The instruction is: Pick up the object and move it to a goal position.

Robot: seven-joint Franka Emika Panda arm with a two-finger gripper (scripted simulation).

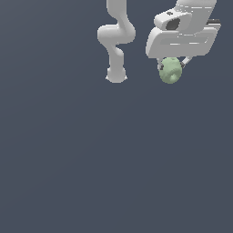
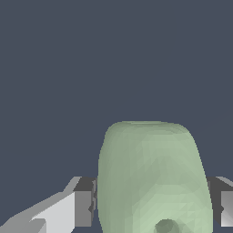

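Note:
The object [image 1: 170,70] is a small pale green lumpy blob with a round dimple on its lower face. It hangs under the white gripper [image 1: 171,68] near the top right of the exterior view. The gripper is shut on it, one finger on each side. In the wrist view the object [image 2: 152,177] fills the space between the two dark finger pads [image 2: 84,207], and its dimple shows at the picture's edge. The blob is narrower than the gripper body above it. No goal marker shows in either view.
The white arm's links and base [image 1: 116,73] stand at the top middle of the exterior view, to the left of the gripper. A plain dark grey floor [image 1: 113,159] fills the remainder of both views.

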